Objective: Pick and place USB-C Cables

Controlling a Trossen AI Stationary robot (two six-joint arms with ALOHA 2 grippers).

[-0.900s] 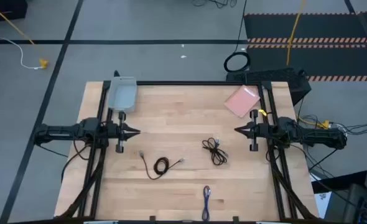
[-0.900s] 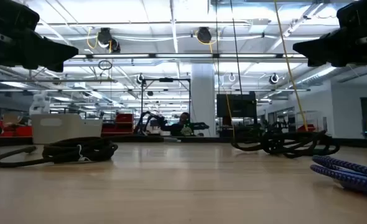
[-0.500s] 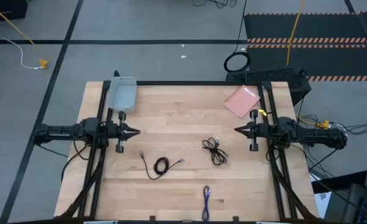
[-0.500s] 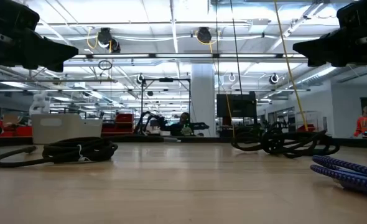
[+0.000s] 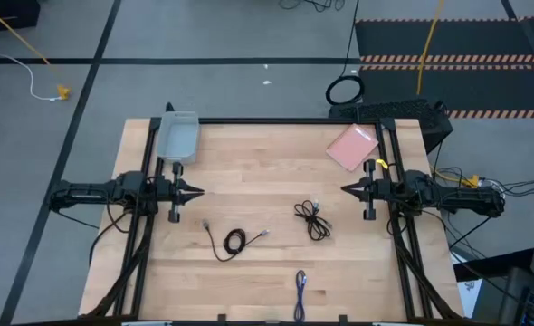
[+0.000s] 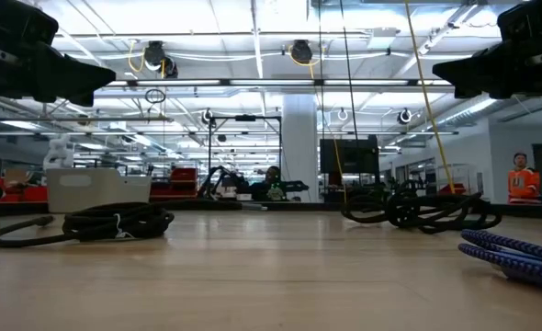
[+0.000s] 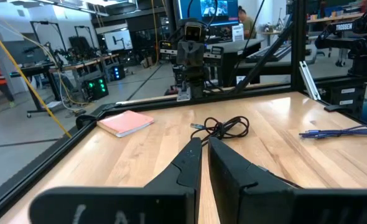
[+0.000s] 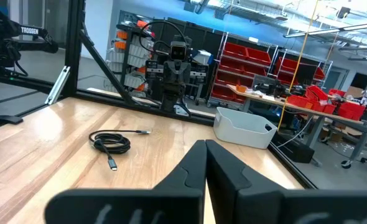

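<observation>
Both arms sit parked at the desk's side edges, facing each other across the wood. The left gripper (image 5: 197, 191) hangs above the left edge, its fingers (image 7: 190, 163) pressed close with only a thin slit between them, holding nothing. The right gripper (image 5: 346, 189) mirrors it over the right edge, fingers (image 8: 196, 165) likewise drawn together and empty.

Three cables lie loose on the desk, all well apart from both grippers. One black cable (image 5: 232, 241) is coiled left of centre, toward the near edge. A second black cable (image 5: 313, 219) lies right of centre, between the middle of the desk and the right gripper. The blue cable (image 5: 300, 284) lies folded in a narrow bundle by the middle of the near edge.

A pale bin (image 5: 178, 137) stands in the far left corner, and a pink pad (image 5: 351, 146) lies flat near the far right corner. Far off in the room a person in orange (image 6: 523, 178) stands.
</observation>
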